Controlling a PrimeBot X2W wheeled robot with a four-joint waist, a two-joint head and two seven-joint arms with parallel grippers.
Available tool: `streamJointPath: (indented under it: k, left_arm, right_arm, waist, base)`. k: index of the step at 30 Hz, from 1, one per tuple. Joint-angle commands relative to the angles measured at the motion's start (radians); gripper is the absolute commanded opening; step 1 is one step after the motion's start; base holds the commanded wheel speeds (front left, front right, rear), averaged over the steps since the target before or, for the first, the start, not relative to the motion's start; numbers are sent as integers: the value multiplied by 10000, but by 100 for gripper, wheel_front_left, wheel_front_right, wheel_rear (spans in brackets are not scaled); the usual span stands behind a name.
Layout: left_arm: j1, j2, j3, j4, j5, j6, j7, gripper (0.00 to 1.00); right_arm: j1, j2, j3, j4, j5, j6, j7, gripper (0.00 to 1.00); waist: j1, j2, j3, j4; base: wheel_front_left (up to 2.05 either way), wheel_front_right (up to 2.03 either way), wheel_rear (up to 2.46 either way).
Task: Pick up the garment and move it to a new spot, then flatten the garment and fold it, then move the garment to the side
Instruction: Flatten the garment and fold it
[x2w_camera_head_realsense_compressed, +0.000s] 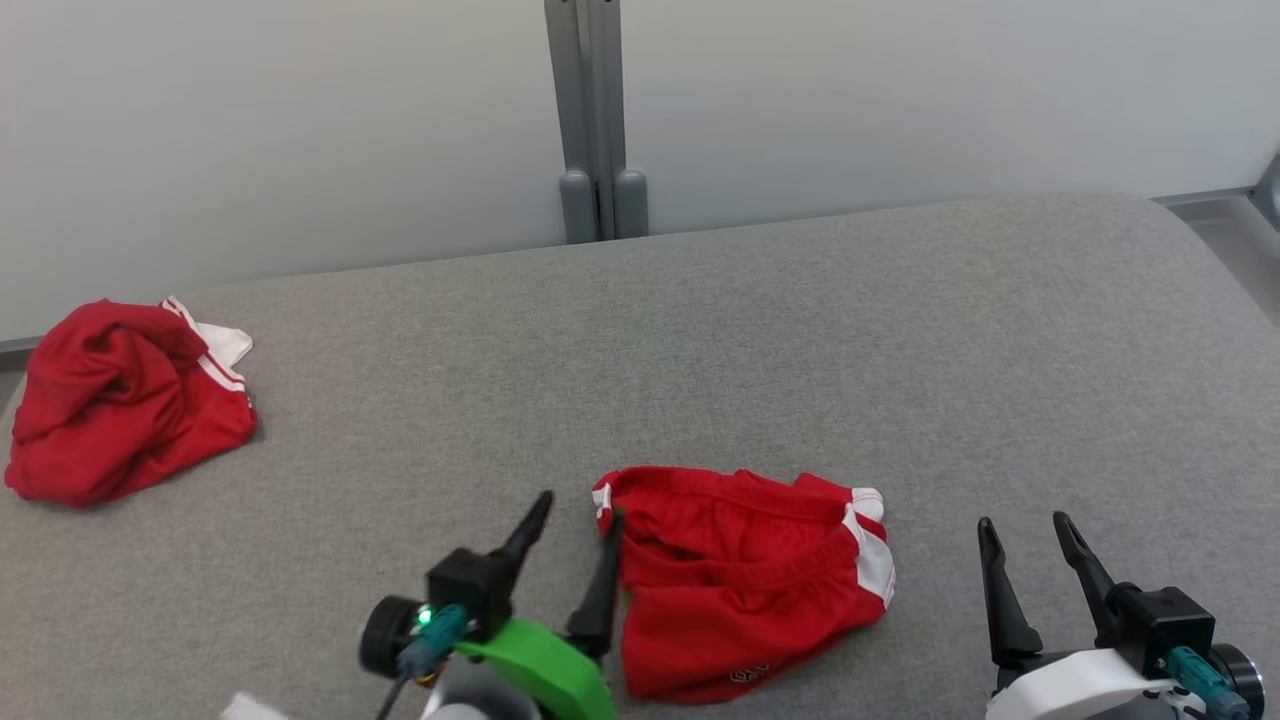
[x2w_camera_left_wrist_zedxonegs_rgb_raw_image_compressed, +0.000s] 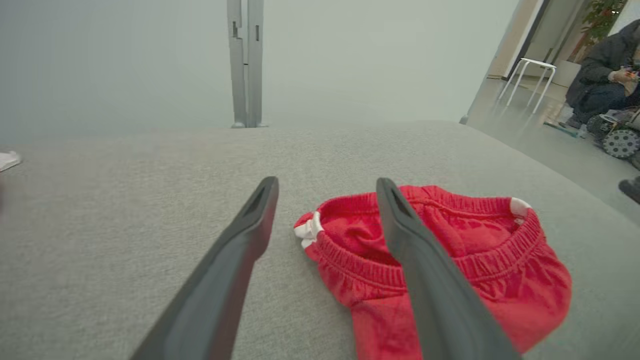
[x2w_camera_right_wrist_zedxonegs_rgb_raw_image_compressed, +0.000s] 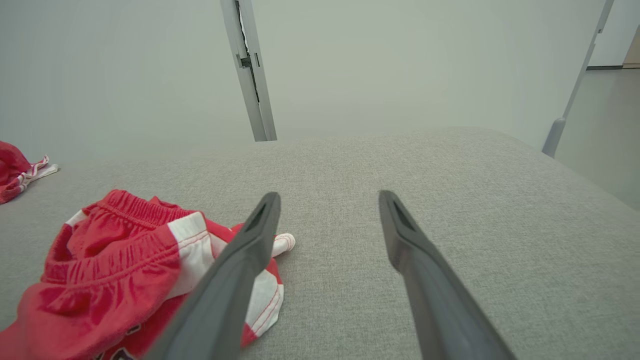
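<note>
Left end effector (x2w_camera_head_realsense_compressed: 578, 510): fingers wide apart and holding nothing. It is low over the bench (x2w_camera_head_realsense_compressed: 700, 350), at the left edge of the shorts (x2w_camera_head_realsense_compressed: 750, 590).
Right end effector (x2w_camera_head_realsense_compressed: 1022, 522): also wide and empty, standing apart from the white-striped right side of the shorts.
Shorts: red and crumpled, on the near middle of the bench, between the two end effectors. I judge this is the garment of the task.
Direction: the shorts lie to the right of the left end effector and a little ahead. In the left wrist view the waistband corner sits between its fingers.
Long axis: the waistband runs left to right across the head view.
Nearer arm: the left, clearly.
Next move, as I judge: the left end effector should close on that waistband corner.
Heap (x2w_camera_head_realsense_compressed: 120, 400): a second red garment at the far left, well apart.
Post (x2w_camera_head_realsense_compressed: 595, 120): grey, behind the far edge of the bench.
</note>
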Motion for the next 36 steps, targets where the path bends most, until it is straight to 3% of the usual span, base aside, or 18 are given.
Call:
streamJointPath:
  k: [1,4,11,15,21,25,27,28,29,30,36]
  left_arm:
    - [-358,-13,-475,-31,-24,-161,289,100]
    - [-978,-41,-1771,-274,-529,-356,715,100]
    - [-2445,-22,-4366,-116,-2028,-101,1907,100]
    - [-3143,-21,-5165,576,-2770,263,2508,100]
    - [-4035,-23,-5722,1670,-3583,943,2491,100]
    - [-4438,-27,-6262,2150,-4129,1066,2772,100]
    - [-4604,-27,-6555,2285,-4323,1097,2869,48]
    - [-4657,-25,-6698,2335,-4411,1119,2865,34]
    - [-4703,-25,-6775,2348,-4499,1131,2804,9]
    - [-4758,-27,-6873,2355,-4638,1163,2731,0]
    - [-5014,-26,-7389,2628,-4980,1245,2506,0]
  right_arm:
    - [-121,-26,16,36,-84,-14,-34,100]
    - [-145,-28,-10,66,-163,-14,-34,100]
    - [-108,-26,48,148,-253,-14,-34,100]
    - [-151,-23,142,160,-261,-14,-34,100]
    - [-219,-22,332,183,-161,-14,-34,100]
    - [-216,-23,405,211,-123,-14,-34,100]
    - [-213,-23,417,216,-118,-14,-34,100]
    - [-210,-23,414,222,-117,-14,-34,100]
    - [-207,-23,403,226,-112,-14,-34,100]
    - [-203,-23,378,225,-104,-14,-34,100]
    - [-150,-23,258,228,-67,-14,-34,100]
  waist:
    - [0,-1,41,-199]
    - [0,-1,83,-469]
    - [0,-1,214,-1245]
    - [0,-1,331,-1595]
    - [0,-1,475,-1936]
    - [0,-1,507,-2041]
    - [0,-1,513,-2068]
    - [0,-1,514,-2071]
    - [0,-1,514,-2066]
    - [0,-1,514,-2050]
    - [0,-1,468,-1772]
  base:
    - [0,0,0]
    - [0,0,0]
    - [0,0,0]
    - [0,0,0]
    - [0,0,0]
    - [0,0,0]
    - [0,0,0]
    - [0,0,0]
    - [0,0,0]
    - [0,0,0]
    - [0,0,0]
